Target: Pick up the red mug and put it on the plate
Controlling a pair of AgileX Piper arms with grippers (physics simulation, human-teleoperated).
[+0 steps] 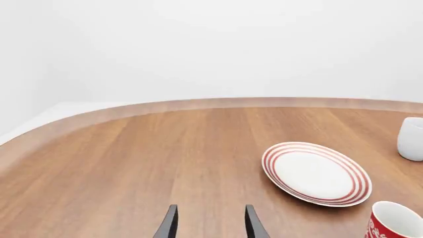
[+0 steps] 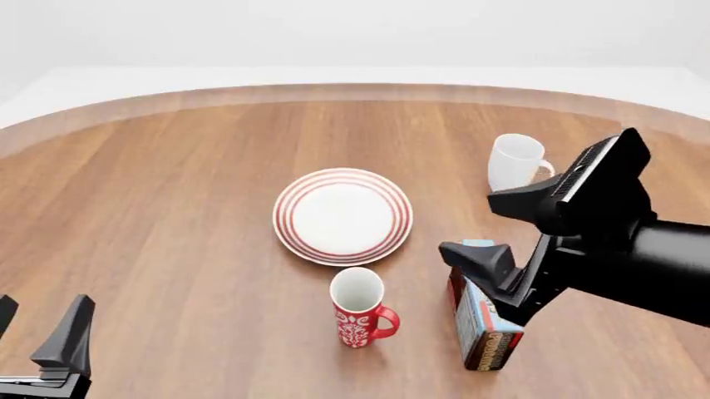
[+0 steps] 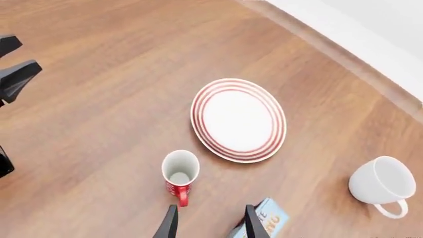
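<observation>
The box (image 2: 486,328) by the right arm has some print on its side, but the letters are too small and blurry to read. The red mug (image 2: 358,318) shows only white flower shapes, not words.

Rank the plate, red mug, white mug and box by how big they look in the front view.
1. plate
2. box, partly hidden by the right arm
3. red mug
4. white mug, farther away, so perhaps similar to the red one

The table (image 2: 166,216) looks like smooth brown wood with long grain lines and a soft sheen. The plate (image 2: 342,215), the red mug (image 2: 358,309) and the white mug (image 2: 516,162) look like glazed ceramic. The box (image 2: 485,328) looks like printed cardboard. Both grippers' fingers (image 3: 170,224) look like matt black plastic.
</observation>
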